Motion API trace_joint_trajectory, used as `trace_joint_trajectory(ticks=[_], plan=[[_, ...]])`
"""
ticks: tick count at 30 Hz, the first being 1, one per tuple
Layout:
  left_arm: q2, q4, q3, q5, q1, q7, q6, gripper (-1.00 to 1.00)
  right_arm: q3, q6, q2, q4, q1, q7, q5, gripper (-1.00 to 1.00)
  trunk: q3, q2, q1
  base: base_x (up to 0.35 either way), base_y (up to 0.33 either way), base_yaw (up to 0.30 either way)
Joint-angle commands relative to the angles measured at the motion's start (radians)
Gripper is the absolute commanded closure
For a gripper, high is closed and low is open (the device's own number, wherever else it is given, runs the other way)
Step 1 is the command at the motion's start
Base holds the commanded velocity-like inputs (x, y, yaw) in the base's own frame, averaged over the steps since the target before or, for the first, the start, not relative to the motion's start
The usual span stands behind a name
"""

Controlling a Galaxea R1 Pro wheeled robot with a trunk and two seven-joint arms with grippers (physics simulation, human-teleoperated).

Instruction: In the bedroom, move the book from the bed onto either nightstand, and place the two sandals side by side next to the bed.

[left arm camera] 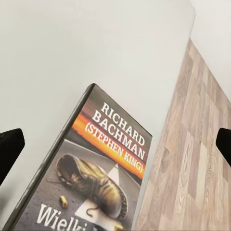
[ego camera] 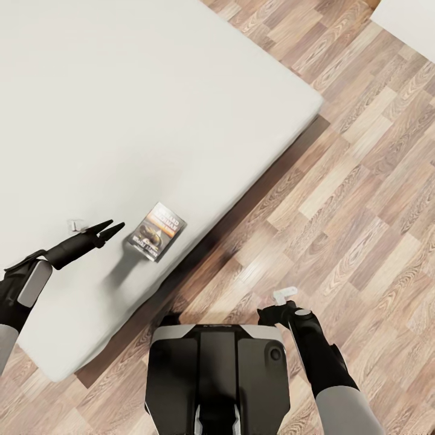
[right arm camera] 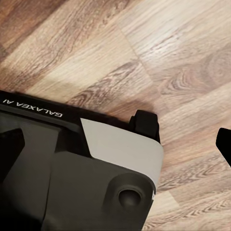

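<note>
The book (ego camera: 158,231) lies flat on the bed (ego camera: 121,109) near its right edge, dark cover with an orange band and white "Richard Bachman" lettering. My left gripper (ego camera: 110,228) hovers open just left of the book, fingers pointing at it and a small gap apart from it. In the left wrist view the book (left arm camera: 101,168) lies between and ahead of the two dark fingertips (left arm camera: 9,144). My right gripper (ego camera: 275,313) hangs low over the floor beside my base; its fingers stand wide apart in the right wrist view. The nightstand and sandals are out of view.
Wood-plank floor (ego camera: 350,199) runs right of the bed and around my base (ego camera: 217,374). A pale object's corner (ego camera: 411,18) shows at the top right. The right wrist view looks down on my base (right arm camera: 72,163) and the floor (right arm camera: 159,53).
</note>
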Motion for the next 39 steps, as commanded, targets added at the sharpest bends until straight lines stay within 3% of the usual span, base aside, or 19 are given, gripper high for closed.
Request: trace_joint_trajectory(ticks=[1, 39], plan=[[0.0, 0.0, 0.0, 0.008, 0.0, -0.003, 0.01, -1.0, -0.004, 0.003, 0.001, -0.001, 0.0, 0.01, 0.011, -1.0, -0.003, -0.002, 0.001, 0.0, 0.0, 0.0], [0.0, 0.019, 0.001, 0.009, -0.001, -0.017, 0.012, -1.0, -0.004, 0.002, 0.001, 0.0, 0.0, 0.01, 0.012, -1.0, -0.065, -0.002, 0.001, 0.0, 0.0, 0.0]])
